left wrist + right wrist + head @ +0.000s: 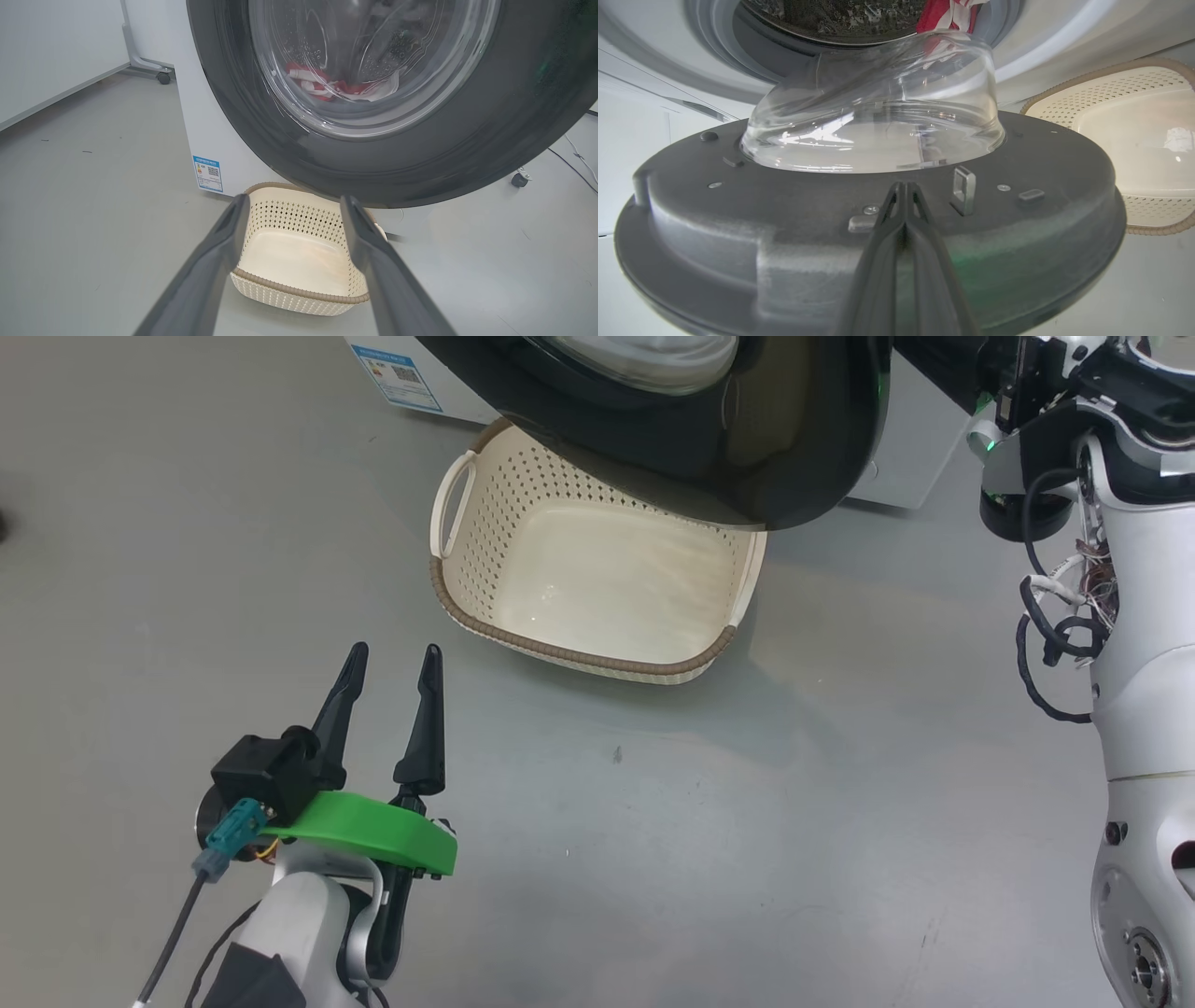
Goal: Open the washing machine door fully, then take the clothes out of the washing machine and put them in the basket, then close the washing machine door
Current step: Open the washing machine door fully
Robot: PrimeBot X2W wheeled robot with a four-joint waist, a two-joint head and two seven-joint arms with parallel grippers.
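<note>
Washing machine door (738, 233), swung open, is just ahead of the right hand (903, 187), whose fingers are pressed together. The left hand (392, 658) is spread apart and empty. Beyond it sits the basket (569, 658) under the door, then red-and-white clothes (327, 86) inside the washing machine (205, 126).

We see bright, even light from overhead in every view. In the head view the washing machine door (747, 457) casts a soft shadow on the floor (653, 859) at centre right, beside the basket (597, 663). White glare streaks its glass window (878, 116) in the right wrist view. The left gripper (294, 199) and right gripper (903, 186) blur toward the bottom edges.
</note>
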